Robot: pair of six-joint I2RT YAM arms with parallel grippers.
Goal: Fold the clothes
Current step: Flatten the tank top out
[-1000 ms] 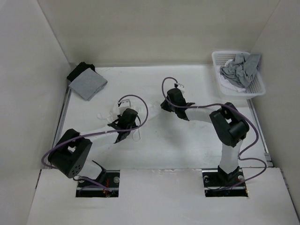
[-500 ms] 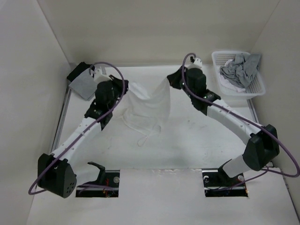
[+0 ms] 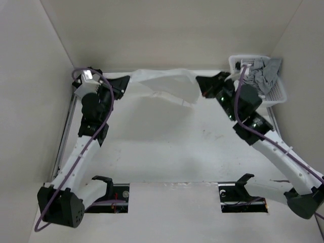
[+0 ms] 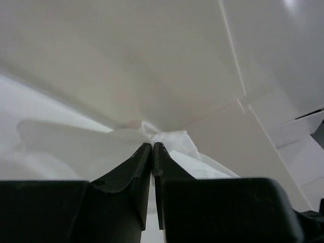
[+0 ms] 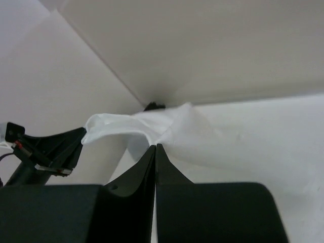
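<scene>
Shirt (image 3: 164, 83) higher; jaw pinches wrist-view only

Robot lab test cell, by what I get on my feeds. Left arm (image 3: 81, 147) & right arm (image 3: 273, 147) are bolted at cut-outs (image 3: 109, 195) on the near edge of a white table (image 3: 167, 152), w/ purple cables (image 3: 104, 119) looped along them. Plain white panels (image 3: 30, 101) box in 3 sides. Only props are laundry: white shirt (image 3: 167, 83), grey garments (image 3: 266, 68) in a white plastic basket (image 3: 278, 97), folded grey & black pile at the back left.
</scene>
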